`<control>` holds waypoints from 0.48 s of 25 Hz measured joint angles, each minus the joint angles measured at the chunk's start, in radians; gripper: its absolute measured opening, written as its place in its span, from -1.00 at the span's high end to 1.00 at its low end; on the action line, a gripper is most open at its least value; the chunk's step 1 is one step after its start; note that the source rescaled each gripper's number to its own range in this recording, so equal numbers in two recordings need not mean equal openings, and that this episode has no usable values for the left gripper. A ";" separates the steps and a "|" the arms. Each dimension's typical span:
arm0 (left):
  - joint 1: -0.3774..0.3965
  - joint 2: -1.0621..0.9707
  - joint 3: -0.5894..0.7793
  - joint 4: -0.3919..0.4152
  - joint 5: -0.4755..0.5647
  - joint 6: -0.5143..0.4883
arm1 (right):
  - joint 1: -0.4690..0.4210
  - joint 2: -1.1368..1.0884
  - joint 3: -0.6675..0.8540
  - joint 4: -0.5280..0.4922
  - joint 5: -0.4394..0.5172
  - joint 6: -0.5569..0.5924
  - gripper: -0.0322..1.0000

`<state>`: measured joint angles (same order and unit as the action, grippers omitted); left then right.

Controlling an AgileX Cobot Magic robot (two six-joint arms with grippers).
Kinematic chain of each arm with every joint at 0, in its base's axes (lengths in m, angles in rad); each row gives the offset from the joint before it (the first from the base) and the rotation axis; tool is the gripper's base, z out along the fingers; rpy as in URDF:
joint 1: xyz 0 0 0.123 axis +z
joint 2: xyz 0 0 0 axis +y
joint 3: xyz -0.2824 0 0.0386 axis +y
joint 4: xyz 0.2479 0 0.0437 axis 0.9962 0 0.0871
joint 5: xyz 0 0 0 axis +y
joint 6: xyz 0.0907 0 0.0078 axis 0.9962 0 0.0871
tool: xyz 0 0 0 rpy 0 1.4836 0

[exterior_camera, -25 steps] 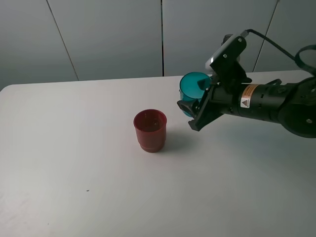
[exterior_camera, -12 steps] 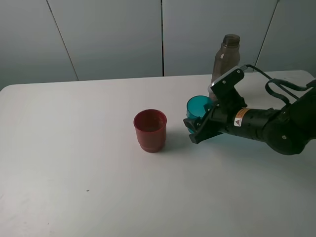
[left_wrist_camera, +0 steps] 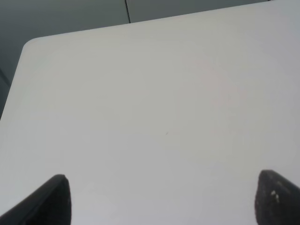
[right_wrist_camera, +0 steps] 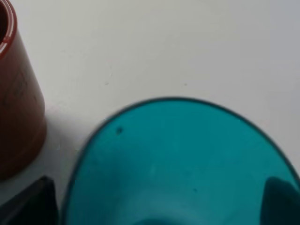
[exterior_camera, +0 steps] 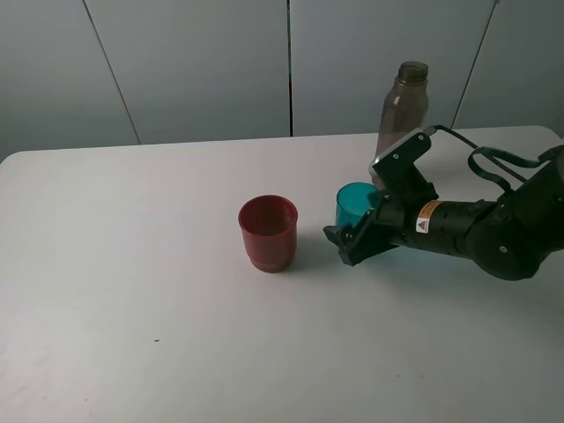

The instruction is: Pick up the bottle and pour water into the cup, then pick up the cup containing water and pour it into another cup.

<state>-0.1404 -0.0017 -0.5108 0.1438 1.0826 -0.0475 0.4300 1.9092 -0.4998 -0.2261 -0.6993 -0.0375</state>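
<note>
Three containers stand on the white desk [exterior_camera: 132, 291]: one red cup, one teal cup and one bottle.

Leftmost is the red cup [exterior_camera: 268, 233], upright near the middle of the desk, well clear of every edge. It is opaque, with a narrower stepped base; its inside looks dark, and I cannot tell whether it holds any water.

Just to its right, apart from it, the teal cup [exterior_camera: 355, 204] stands upright on the desk. It is see-through, and the right wrist view looks down into it without showing any clear water level.

Further right, near the far edge of the desk, the smoky bottle [exterior_camera: 403, 107] stands upright with no cap. Its contents cannot be made out.

The left gripper [left_wrist_camera: 161, 199] is out of the high view; its wrist view shows two dark fingertips set far apart over bare desk, holding nothing.

The right gripper [exterior_camera: 350, 236] lies low around the teal cup, one finger [right_wrist_camera: 30, 204] on each side of it. The jaws are spread wide; whether the pads touch the cup wall I cannot tell.
</note>
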 joint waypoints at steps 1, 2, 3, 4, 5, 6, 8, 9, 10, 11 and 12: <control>0.000 0.000 0.000 0.000 0.000 0.000 | 0.000 0.000 0.000 0.000 0.000 0.002 -0.91; 0.000 0.000 0.000 0.000 0.000 0.000 | 0.000 0.000 0.000 -0.001 0.000 0.002 -0.96; 0.000 0.000 0.000 0.000 0.000 0.000 | 0.000 -0.005 0.000 -0.003 0.002 0.002 -0.99; 0.000 0.000 0.000 0.000 0.000 0.000 | 0.000 -0.018 0.000 -0.003 0.005 0.002 -0.99; 0.000 0.000 0.000 0.000 0.000 0.000 | 0.000 -0.039 0.000 -0.006 0.006 0.002 -0.99; 0.000 0.000 0.000 0.000 0.000 0.000 | 0.000 -0.067 0.000 -0.008 0.009 0.004 -0.99; 0.000 0.000 0.000 0.000 0.000 0.000 | 0.000 -0.141 0.000 -0.013 0.033 0.022 -0.99; 0.000 0.000 0.000 0.000 0.000 0.000 | 0.000 -0.190 0.002 -0.010 0.049 0.032 -0.99; 0.000 0.000 0.000 0.000 0.000 0.000 | 0.000 -0.244 0.002 0.005 0.076 0.051 -0.99; 0.000 0.000 0.000 0.000 0.000 -0.002 | 0.000 -0.292 0.002 0.032 0.112 0.077 -0.99; 0.000 0.000 0.000 0.000 0.000 -0.002 | 0.000 -0.355 0.002 0.061 0.148 0.107 -0.99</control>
<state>-0.1404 -0.0017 -0.5108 0.1438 1.0826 -0.0494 0.4300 1.5544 -0.4980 -0.1648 -0.5512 0.0697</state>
